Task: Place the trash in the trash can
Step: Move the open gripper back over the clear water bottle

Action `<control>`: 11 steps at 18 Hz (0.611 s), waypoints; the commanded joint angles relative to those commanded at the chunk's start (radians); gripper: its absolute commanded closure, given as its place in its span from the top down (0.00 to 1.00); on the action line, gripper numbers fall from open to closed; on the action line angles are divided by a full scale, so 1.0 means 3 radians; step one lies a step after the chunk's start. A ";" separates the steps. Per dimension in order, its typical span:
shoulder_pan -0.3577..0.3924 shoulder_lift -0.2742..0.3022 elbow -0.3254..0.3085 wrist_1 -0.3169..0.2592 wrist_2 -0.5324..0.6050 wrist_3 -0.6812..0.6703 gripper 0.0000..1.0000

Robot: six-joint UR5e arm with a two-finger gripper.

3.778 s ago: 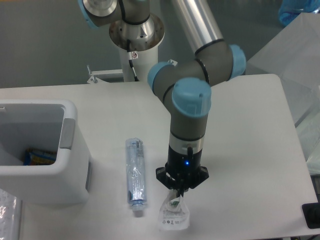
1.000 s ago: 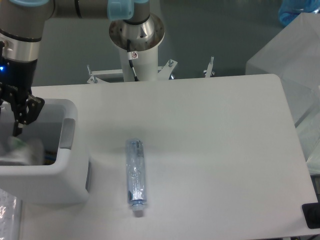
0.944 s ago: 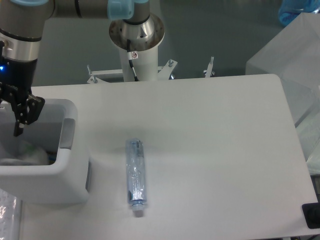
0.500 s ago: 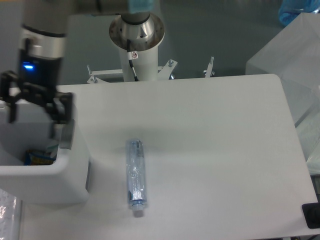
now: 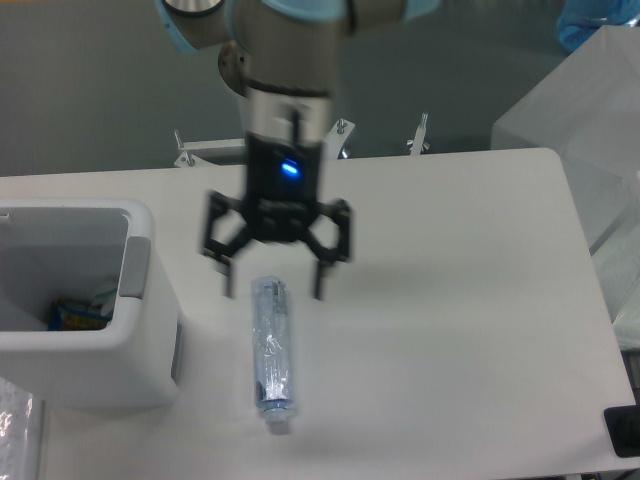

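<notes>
A long clear bluish plastic bottle [image 5: 272, 346] with a white cap at its near end lies lengthwise on the white table. My gripper [image 5: 275, 285] hovers high above its far end, open, one finger on each side, nothing held. It looks motion-blurred. The white trash can [image 5: 142, 330] with a grey side panel stands at the left. The wrapper is not clearly visible; some blue and yellow trash [image 5: 80, 311] shows inside the can.
The arm's base column [image 5: 272, 75] rises behind the table's far edge. A translucent plastic sheet [image 5: 590, 120] drapes at the right. A clear bag [image 5: 15, 425] lies at the bottom left corner, and a dark object [image 5: 622, 430] sits at the bottom right.
The gripper carried the wrapper from the table to the trash can and let it go there. It has since swung right, open, to above the bottle's far end.
</notes>
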 joint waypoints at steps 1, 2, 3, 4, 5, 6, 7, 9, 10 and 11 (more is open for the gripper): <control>0.0000 -0.0087 0.0061 0.0000 0.0015 0.0010 1.00; 0.0000 -0.0149 0.0133 0.0000 0.0071 0.0005 1.00; 0.0000 -0.0185 0.0174 -0.0005 0.0117 0.0010 1.00; 0.0000 -0.0221 0.0190 0.0000 0.0138 0.0015 1.00; 0.0000 -0.0272 0.0205 0.0000 0.0153 0.0021 1.00; 0.0000 -0.0318 0.0235 -0.0005 0.0174 0.0021 1.00; 0.0000 -0.0359 0.0246 -0.0005 0.0230 0.0021 1.00; -0.0005 -0.0440 0.0292 -0.0005 0.0347 0.0056 1.00; -0.0005 -0.0471 0.0292 -0.0010 0.0368 0.0056 1.00; -0.0010 -0.0502 0.0287 -0.0015 0.0383 0.0056 1.00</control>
